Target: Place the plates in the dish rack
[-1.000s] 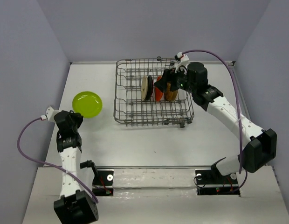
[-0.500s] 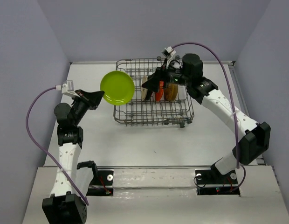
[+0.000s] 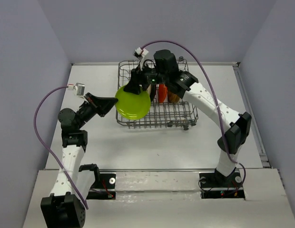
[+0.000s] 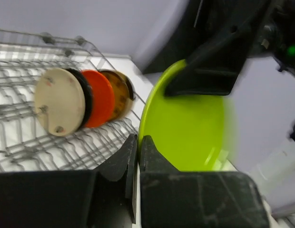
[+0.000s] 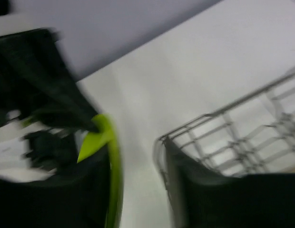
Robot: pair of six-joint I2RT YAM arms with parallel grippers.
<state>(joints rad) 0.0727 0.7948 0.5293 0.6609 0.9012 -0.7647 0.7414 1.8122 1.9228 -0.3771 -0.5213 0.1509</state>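
Note:
My left gripper is shut on the near rim of the lime green plate and holds it tilted in the air at the front left corner of the dish rack. In the left wrist view its fingertips pinch the plate. My right gripper is open at the plate's top rim. In the blurred right wrist view the plate's edge lies between its fingers, close to the left one. A cream plate, a black one behind it, an orange-red plate and a brown plate stand in the rack.
The rack has free tine rows on its left half and in front of the standing plates. The right arm reaches over the rack from the right. Grey walls close in the table on three sides.
The left gripper lifted the green plate off the table at the left and carried it right to the rack. The right gripper swung left across the rack to the plate's top rim.

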